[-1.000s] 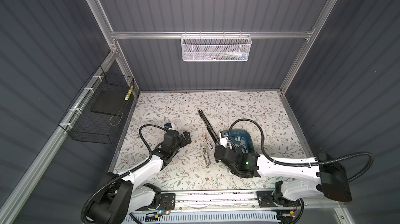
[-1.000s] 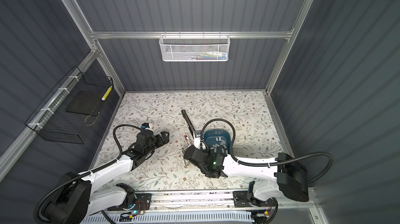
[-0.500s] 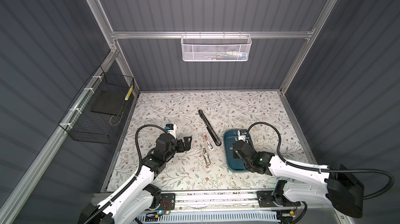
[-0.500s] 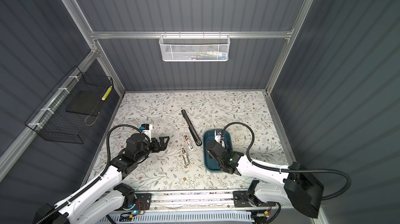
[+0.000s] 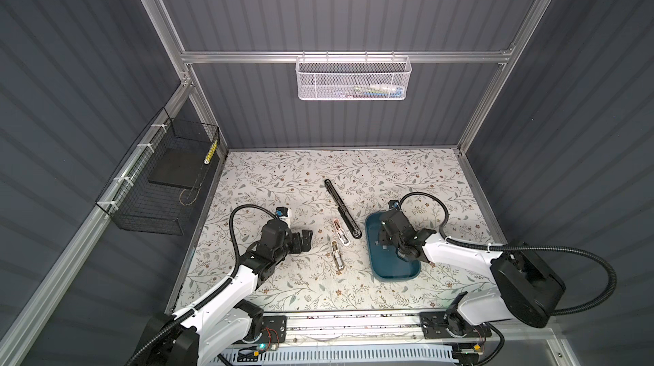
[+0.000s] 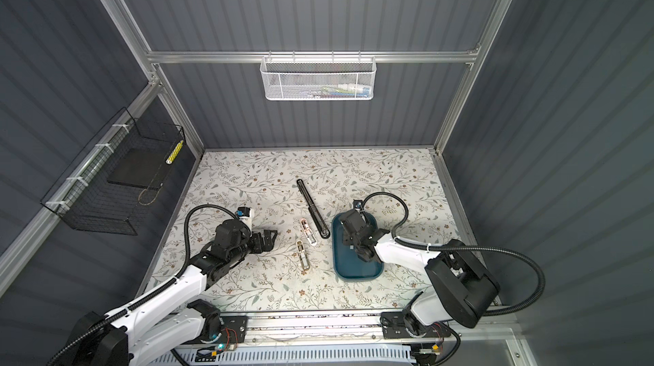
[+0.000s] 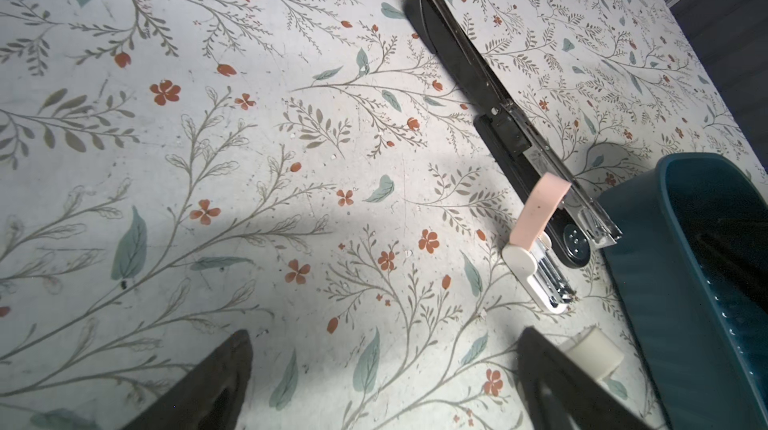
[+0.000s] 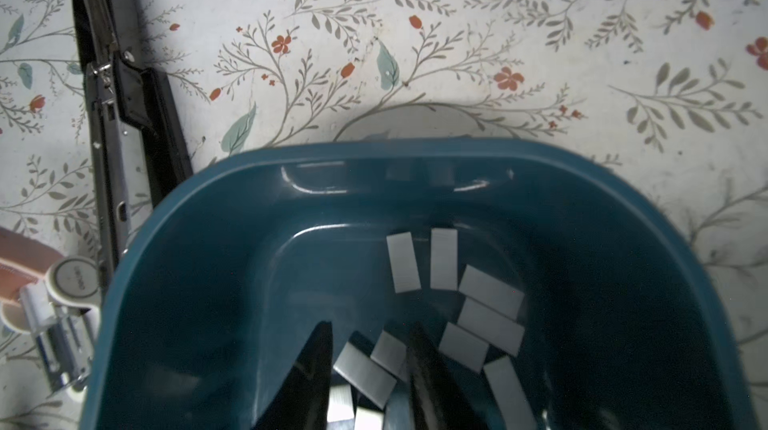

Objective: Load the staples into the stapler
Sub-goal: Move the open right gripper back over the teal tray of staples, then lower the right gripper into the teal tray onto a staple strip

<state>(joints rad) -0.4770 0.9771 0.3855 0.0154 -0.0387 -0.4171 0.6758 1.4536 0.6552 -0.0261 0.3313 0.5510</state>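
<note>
Several short silver staples (image 8: 490, 315) lie in a teal tray (image 8: 374, 149), shown in both top views (image 5: 393, 268) (image 6: 354, 268). My right gripper (image 8: 370, 361) reaches down into the tray (image 5: 384, 243). Its jaws stand narrowly apart astride two strips that rest on the tray floor. A long black stapler (image 5: 341, 208) (image 7: 478, 87) lies opened flat just left of the tray. A small pink-and-white stapler (image 5: 340, 232) (image 7: 536, 240) lies open beside it. My left gripper (image 5: 305, 240) (image 7: 382, 338) hovers wide open and empty to their left.
A small beige stapler (image 5: 337, 255) lies nearer the front, partly behind a left finger (image 7: 552, 374) in the left wrist view. A white mesh basket (image 5: 354, 77) hangs on the back wall. On the left wall hangs a black wire basket (image 5: 166, 183).
My right arm has swung right from beside the staplers to over the tray and lowered into it, its jaws narrowing. The left gripper has stayed open, hardly moving.
</note>
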